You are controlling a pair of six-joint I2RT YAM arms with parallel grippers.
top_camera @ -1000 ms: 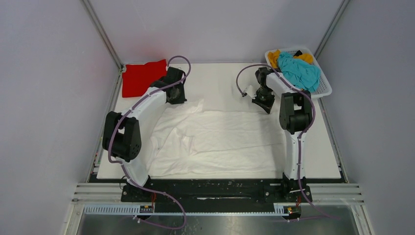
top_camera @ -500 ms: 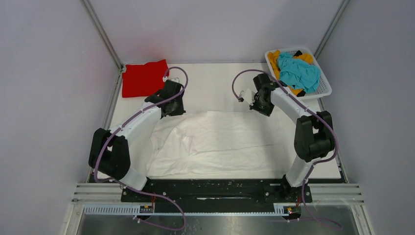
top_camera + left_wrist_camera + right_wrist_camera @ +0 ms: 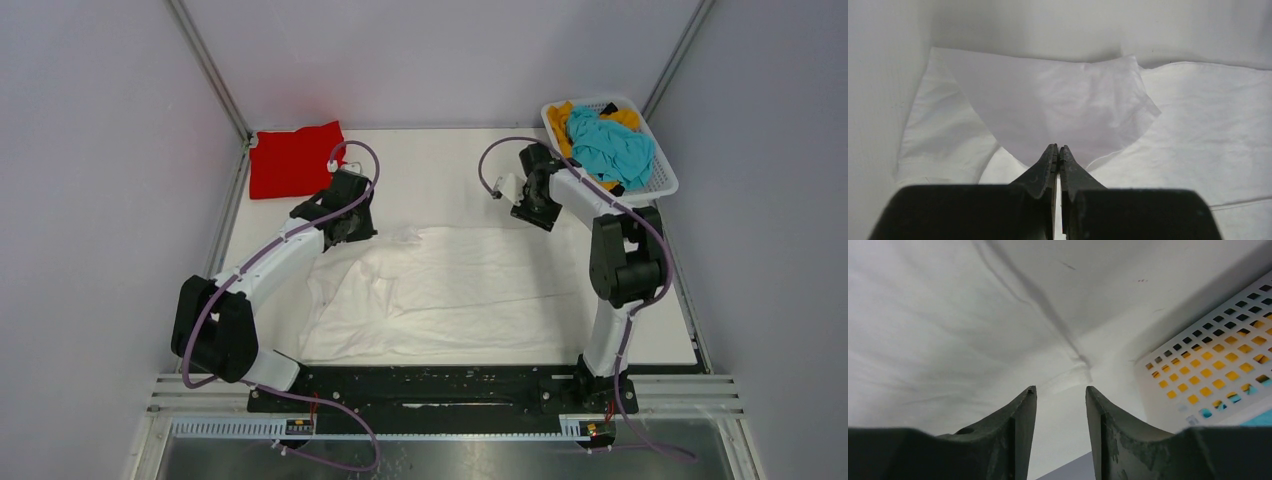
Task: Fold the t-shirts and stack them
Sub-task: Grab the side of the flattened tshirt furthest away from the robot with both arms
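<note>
The wrinkled white shirt (image 3: 450,290) is spread mid-frame on the worktop (image 3: 440,165), a thin triangular corner pinched in the closed left jaws. The right jaws are held narrowly apart above the cloth. A folded red shirt (image 3: 293,158) lies upper left. A crumpled teal shirt (image 3: 610,148) is heaped in the slotted basket (image 3: 662,185), upper right.

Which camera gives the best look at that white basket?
The top external view: the whole basket shows there, rim to rim. The right wrist view catches only part of its slotted wall; the left wrist view misses it.
</note>
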